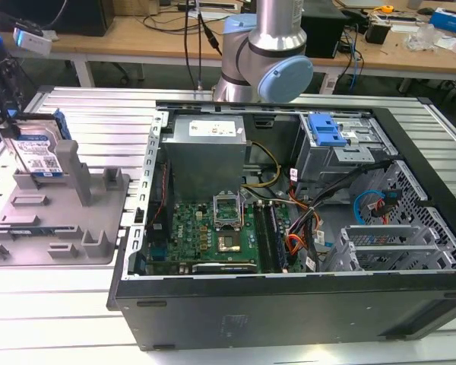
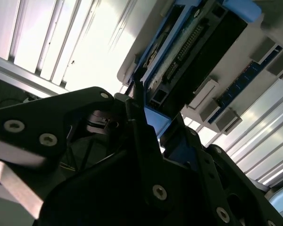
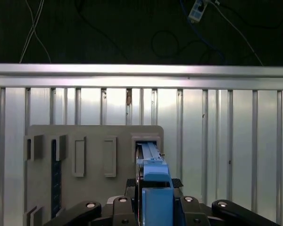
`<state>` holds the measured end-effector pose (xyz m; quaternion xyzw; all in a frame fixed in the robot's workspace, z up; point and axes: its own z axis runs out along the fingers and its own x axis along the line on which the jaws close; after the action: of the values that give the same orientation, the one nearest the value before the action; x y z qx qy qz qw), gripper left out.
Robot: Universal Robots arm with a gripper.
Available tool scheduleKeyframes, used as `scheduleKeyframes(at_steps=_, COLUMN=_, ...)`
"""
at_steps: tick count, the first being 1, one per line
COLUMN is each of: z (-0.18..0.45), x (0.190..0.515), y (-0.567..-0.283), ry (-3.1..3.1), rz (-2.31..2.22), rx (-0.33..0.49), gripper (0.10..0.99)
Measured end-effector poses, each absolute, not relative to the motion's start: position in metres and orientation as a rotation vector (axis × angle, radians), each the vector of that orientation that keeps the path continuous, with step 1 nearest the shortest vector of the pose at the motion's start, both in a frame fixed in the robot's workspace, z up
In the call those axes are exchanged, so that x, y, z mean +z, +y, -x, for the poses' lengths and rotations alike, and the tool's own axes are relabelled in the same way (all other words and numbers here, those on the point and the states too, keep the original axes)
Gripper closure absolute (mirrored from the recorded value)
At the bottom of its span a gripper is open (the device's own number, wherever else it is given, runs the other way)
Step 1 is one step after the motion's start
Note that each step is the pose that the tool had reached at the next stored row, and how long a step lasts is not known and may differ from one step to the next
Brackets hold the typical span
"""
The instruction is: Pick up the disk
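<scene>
The disk (image 1: 39, 156) stands upright on edge at the exterior view's far left, its white-and-blue label facing the camera and a blue frame around its edges. My gripper (image 1: 21, 131) comes down on it from above and is shut on it. In the first wrist view the disk (image 3: 153, 181) shows edge-on between the black fingers (image 3: 178, 184), and its far end reaches the slot of the grey fixture (image 3: 94, 141). In the second wrist view the disk's connector edge (image 2: 193, 49) runs away from the gripper (image 2: 146, 117).
The grey fixture (image 1: 61, 220) with upright posts lies on the slotted aluminium table (image 1: 53, 319). An open computer case (image 1: 289, 304) fills the exterior view's right, with a blue caddy (image 1: 324, 129) inside. The arm's base (image 1: 266, 53) stands behind the case.
</scene>
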<state>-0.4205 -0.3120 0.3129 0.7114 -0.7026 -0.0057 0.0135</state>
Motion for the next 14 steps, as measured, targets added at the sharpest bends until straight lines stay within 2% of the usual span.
scheduleKeyframes(at_steps=14, z=0.42, x=0.395, y=-0.313, ry=-2.188, rz=-2.216, rx=-0.018, gripper=0.722)
